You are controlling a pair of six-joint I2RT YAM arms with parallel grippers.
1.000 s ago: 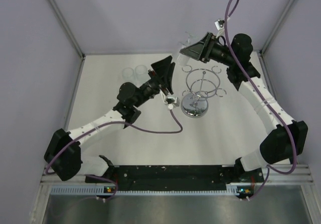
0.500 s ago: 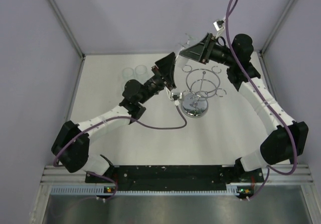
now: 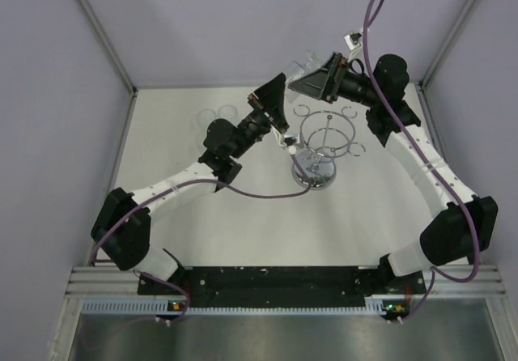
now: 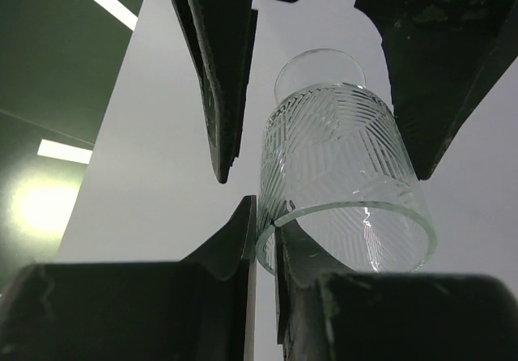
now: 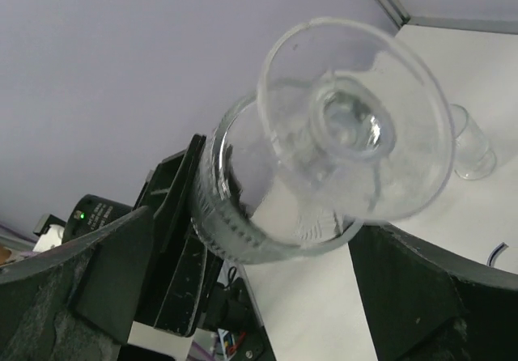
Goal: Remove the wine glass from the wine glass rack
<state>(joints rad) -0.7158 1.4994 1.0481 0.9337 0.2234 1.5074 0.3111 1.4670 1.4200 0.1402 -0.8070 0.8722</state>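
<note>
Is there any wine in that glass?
No, the wine glass is empty; the plain background shows straight through its striped, see-through wall.

white tabletop (image 3: 243, 223), two clear glasses (image 3: 207, 119) near its far-left corner — close together, lilac walls (image 3: 202, 29) all round

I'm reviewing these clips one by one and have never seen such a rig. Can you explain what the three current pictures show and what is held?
These are two robot arms, the left arm and the right arm, bolted at the near edge of a white table. The wide picture looks down from above and behind them; the other two come from a camera on each wrist. On the table stand a chrome wine glass rack and, toward the far left, two clear glasses. The left claw pinches the rim of a patterned wine glass. The right claw stands open, a finger on either side of that glass, apparently not gripping it.
</note>
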